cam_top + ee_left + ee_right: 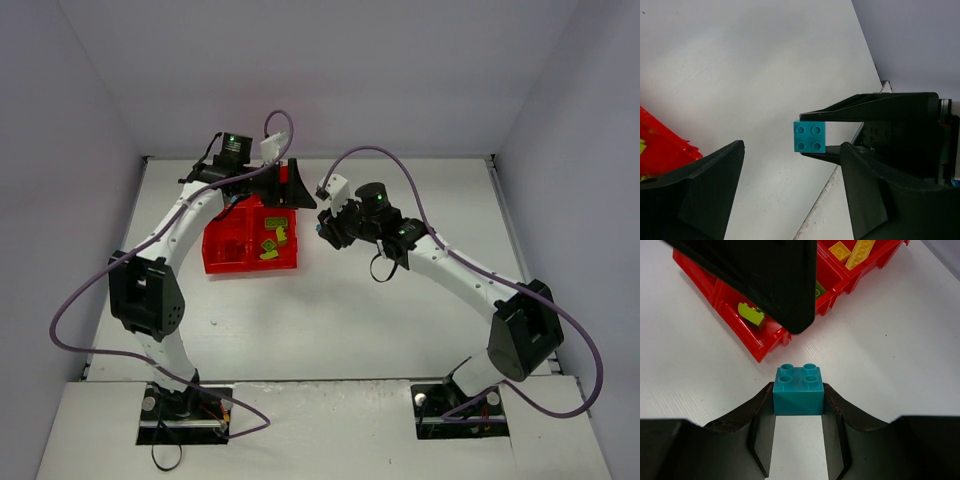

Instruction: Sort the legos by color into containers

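A cyan-blue lego [798,390] with four studs is clamped between the fingertips of my right gripper [798,396], held above the white table just right of the red tray of containers [215,268]. My left gripper [790,195] faces that same lego [810,136] with its jaws wide apart and nothing between them. One of its fingers [765,280] hangs over the tray. In the tray lie yellow legos [852,251] and a lime-green lego [752,314], in separate compartments. From above, left gripper [297,190] and right gripper [325,228] sit close together beside the tray.
White walls close in the table at the back and both sides. A seam in the table surface [820,200] runs along the front, near the bases of the arms. Purple cables [400,165] loop over both arms. Bare table [330,320] lies in front of the tray.
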